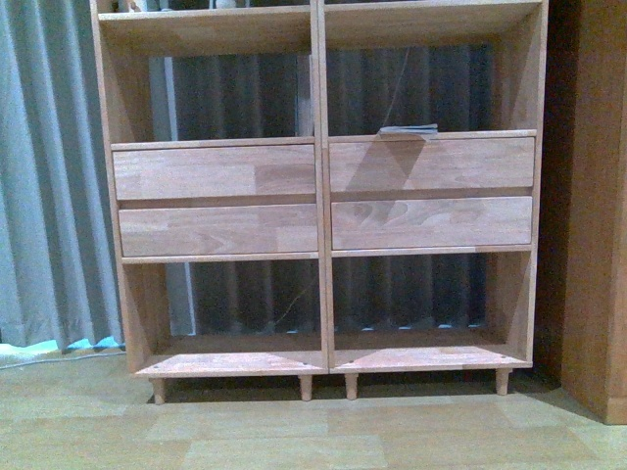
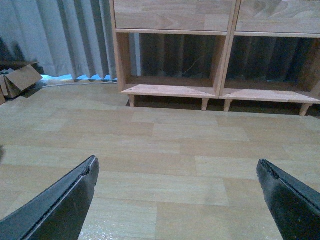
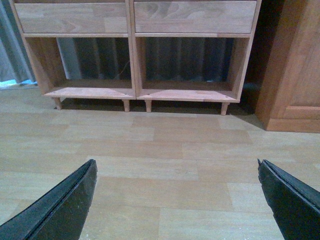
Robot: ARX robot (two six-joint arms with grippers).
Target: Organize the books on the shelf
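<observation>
The light-wood shelf (image 1: 320,196) stands ahead with four drawer fronts and open compartments. A thin pale book (image 1: 409,130) lies flat in the right compartment above the drawers; only its edge shows. The teal book is out of view. Neither arm shows in the front view. My left gripper (image 2: 176,167) is open and empty over the wood floor, well short of the shelf (image 2: 172,90). My right gripper (image 3: 176,167) is open and empty over the floor, facing the shelf's lower compartments (image 3: 137,92).
A darker wooden cabinet (image 1: 598,206) stands right of the shelf, also in the right wrist view (image 3: 292,70). Grey curtains (image 1: 49,176) hang at the left. A cardboard box (image 2: 20,80) lies on the floor at the left.
</observation>
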